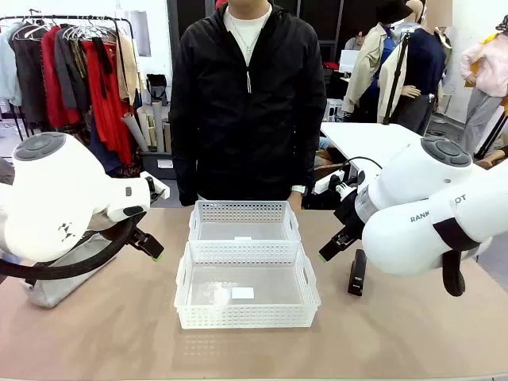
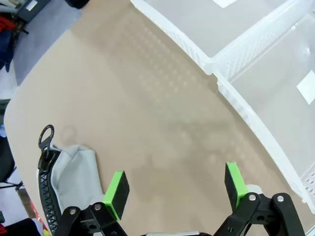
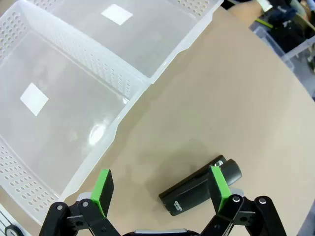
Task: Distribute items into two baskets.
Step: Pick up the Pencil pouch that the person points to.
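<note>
The left jaws and the right jaws are held spread, with nothing pinched. The waist bag (image 2: 78, 167) is laid left of the two baskets (image 1: 246, 316), the stapler (image 3: 189, 195) right of them, on the bench (image 1: 95, 337).

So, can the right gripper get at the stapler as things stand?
Probably yes: the right gripper is open, and the stapler lies on bare table straight ahead of it, apart from the near basket, with nothing in between.
</note>
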Controlling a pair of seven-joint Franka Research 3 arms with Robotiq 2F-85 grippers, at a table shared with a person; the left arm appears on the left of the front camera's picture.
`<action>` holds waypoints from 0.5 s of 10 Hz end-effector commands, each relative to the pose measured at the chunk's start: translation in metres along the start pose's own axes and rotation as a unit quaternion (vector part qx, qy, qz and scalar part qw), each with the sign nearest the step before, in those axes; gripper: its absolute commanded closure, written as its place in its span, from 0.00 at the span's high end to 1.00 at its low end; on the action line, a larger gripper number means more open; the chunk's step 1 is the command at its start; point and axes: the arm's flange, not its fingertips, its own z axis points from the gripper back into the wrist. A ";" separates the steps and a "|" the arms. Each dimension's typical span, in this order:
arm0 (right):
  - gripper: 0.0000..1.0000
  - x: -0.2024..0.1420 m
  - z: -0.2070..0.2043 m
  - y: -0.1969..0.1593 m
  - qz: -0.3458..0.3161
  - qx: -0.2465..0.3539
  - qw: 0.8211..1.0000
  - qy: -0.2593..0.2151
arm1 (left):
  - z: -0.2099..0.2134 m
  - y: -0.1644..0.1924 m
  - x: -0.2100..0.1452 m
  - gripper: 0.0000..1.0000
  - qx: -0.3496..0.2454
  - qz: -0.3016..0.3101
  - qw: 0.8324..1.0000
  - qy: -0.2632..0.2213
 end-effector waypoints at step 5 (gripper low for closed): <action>1.00 0.000 0.000 0.000 0.000 0.000 1.000 0.000 | 0.000 0.000 0.000 1.00 0.000 0.000 1.000 0.000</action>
